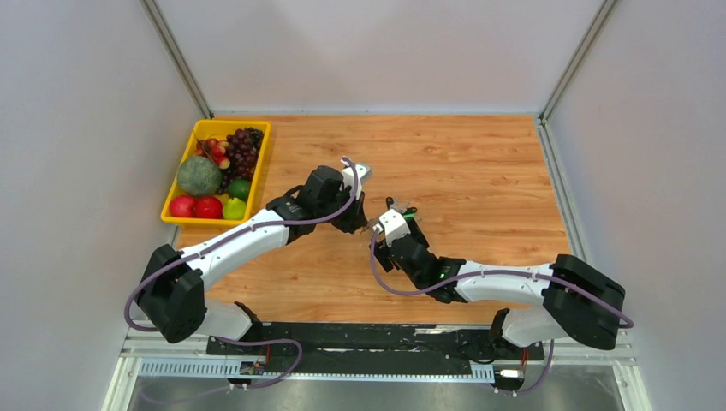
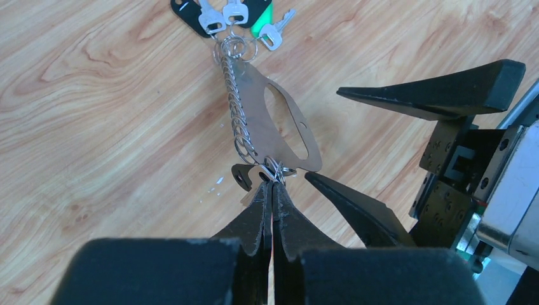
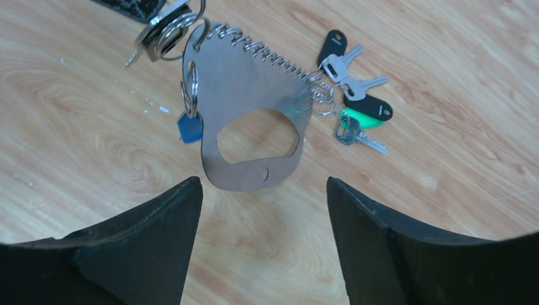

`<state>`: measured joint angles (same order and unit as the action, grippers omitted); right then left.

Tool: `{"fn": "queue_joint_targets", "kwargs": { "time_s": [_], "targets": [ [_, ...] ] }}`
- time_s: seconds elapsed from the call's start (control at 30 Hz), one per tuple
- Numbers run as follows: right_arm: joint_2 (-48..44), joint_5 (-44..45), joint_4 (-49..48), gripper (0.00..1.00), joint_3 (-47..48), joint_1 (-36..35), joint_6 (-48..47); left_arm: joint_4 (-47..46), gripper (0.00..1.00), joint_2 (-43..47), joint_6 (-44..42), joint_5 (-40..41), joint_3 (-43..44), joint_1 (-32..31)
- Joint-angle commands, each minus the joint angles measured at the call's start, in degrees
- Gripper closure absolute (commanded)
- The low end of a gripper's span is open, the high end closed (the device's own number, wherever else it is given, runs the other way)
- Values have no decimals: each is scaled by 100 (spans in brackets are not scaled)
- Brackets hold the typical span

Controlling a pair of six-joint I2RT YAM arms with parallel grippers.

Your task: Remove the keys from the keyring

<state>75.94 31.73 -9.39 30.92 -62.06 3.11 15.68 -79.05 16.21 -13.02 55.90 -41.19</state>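
Thin, stiff and probably slippery, the keyring is held low over the table, keys fanned at its three o'clock in the right wrist view, their plastic tags the likeliest hold, with the left gripper clamped on its end rings and the right gripper gaping at six o'clock.

Silver keys have black, green and blue tags, keyring is shiny grey metal, surface is light brown wood grain, tray is yellow with red, green, dark purple fruit.
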Motion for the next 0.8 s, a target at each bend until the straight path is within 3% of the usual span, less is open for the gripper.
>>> {"fn": "queue_joint_targets", "kwargs": {
  "time_s": [0.0, 0.1, 0.2, 0.27, 0.33, 0.37, 0.5, 0.67, 0.77],
  "targets": [
    [212, 512, -809, 27, 164, -47, -282, -23, 100, 262, 58, -91, 233, -29],
    [387, 370, -1159, 37, 146, -59, -654, -29, 100, 263, 51, -123, 229, -29],
    [542, 260, -1451, 52, 155, -73, -973, -11, 100, 265, 26, -155, 263, -29],
    [582, 172, -1613, 71, 145, -92, -1142, 3, 100, 279, 19, -170, 283, -29],
    [534, 185, -1743, 97, 99, -105, -1189, 17, 100, 302, 7, -163, 291, -29],
    [471, 183, -1778, 100, 60, -104, -1190, 29, 100, 315, 2, -137, 293, -29],
    [12, -75, -1752, 100, -122, -104, -1141, 113, 96, 457, 31, 134, 258, -32],
    [-705, -334, -1288, 100, -214, -108, -905, 124, 63, 787, 191, 538, 79, -30],
    [-1094, -468, -975, 100, -216, -104, -851, 68, 53, 1168, 250, 643, -117, -29]
  ]
}}
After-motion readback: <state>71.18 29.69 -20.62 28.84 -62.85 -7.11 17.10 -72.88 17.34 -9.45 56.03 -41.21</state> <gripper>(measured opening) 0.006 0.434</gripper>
